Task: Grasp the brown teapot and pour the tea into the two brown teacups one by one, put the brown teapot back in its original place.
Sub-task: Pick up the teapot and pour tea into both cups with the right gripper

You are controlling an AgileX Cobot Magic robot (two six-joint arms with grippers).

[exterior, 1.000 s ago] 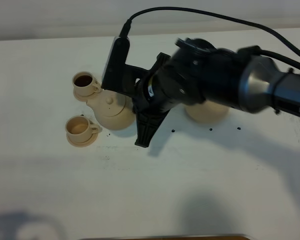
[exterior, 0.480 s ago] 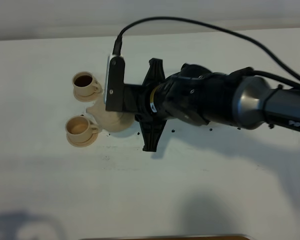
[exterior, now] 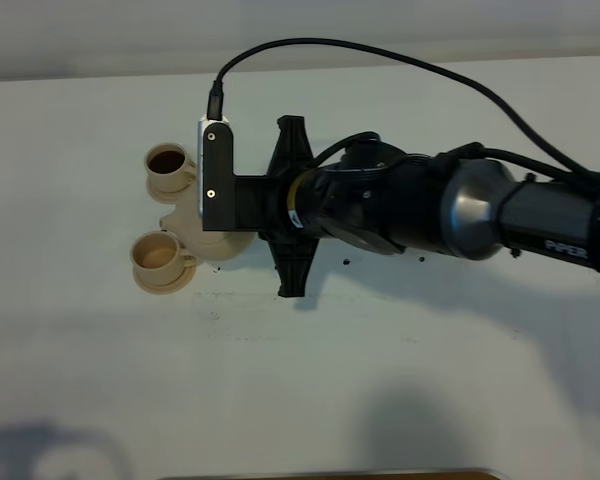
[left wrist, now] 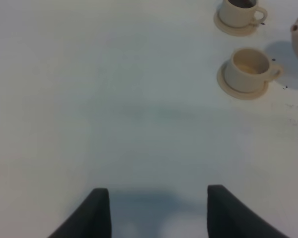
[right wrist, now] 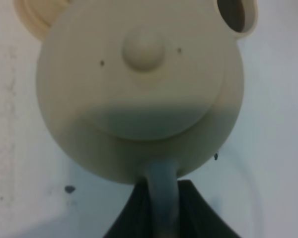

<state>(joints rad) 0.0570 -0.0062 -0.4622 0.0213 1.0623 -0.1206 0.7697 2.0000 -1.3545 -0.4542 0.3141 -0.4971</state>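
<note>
The brown teapot (exterior: 223, 244) hangs just right of the two brown teacups, its spout (exterior: 178, 215) pointing between them. My right gripper (exterior: 242, 208) reaches across from the right and is shut on the teapot's loop handle (right wrist: 161, 191); the knobbed lid (right wrist: 144, 49) fills the right wrist view. The far teacup (exterior: 168, 165) holds dark tea. The near teacup (exterior: 158, 258) looks pale inside. Both stand on small saucers and also show in the left wrist view (left wrist: 238, 12) (left wrist: 248, 69). My left gripper (left wrist: 156, 218) is open over bare table. The wide saucer is hidden under the right arm.
The right arm (exterior: 450, 205) and its cable span the white table (exterior: 300, 370) from the right edge to the cups. Small dark specks (exterior: 346, 262) lie on the table below the arm. A brown strip (exterior: 330, 475) shows at the front edge.
The right arm has swung left and turned at the wrist, carrying the teapot closer to the cups. It now covers the wide saucer that showed a second ago.
</note>
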